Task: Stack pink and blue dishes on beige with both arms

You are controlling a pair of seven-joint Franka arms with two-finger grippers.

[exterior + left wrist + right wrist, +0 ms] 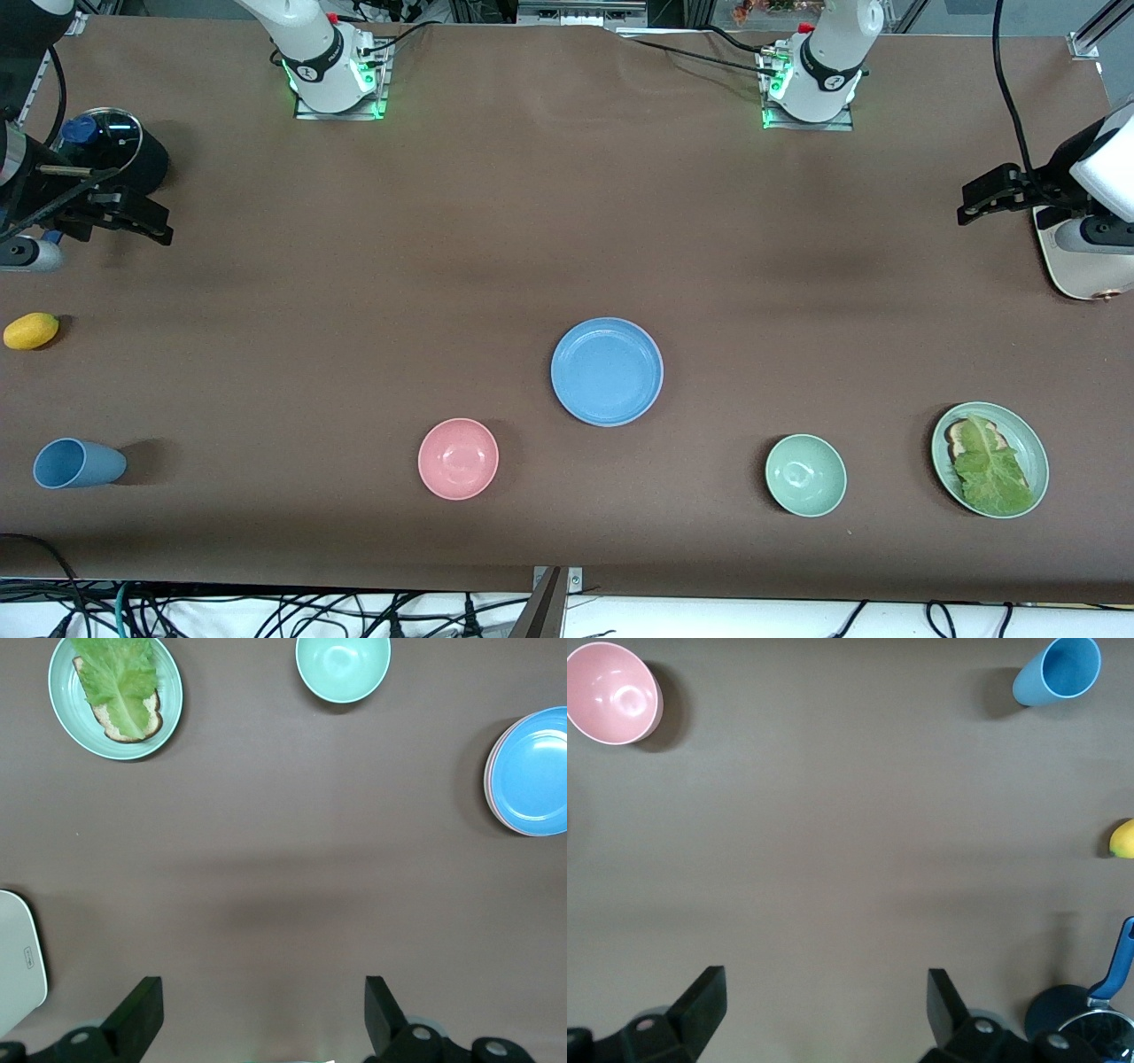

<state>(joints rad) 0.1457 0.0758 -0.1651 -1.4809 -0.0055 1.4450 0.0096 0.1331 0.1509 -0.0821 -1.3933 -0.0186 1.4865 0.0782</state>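
left claw (970, 202): apart, empty, parked over the tabletop's (567, 221) left-arm end
right claw (151, 223): apart, empty, over the other end
blue plate (607, 371): mid-tabletop, topping a stack; pink rim (490, 788) beneath
progress: stacking looks complete; beige plate unseen

the desk (532, 221) is covered in a matt brown cloth, faintly creased. the blue plate (607, 371) looks like smooth matt plastic, with a pale pink rim under it. the pink bowl (458, 458) and green bowl (805, 475) carry a soft sheen. the lettuce (990, 468) is crinkled.
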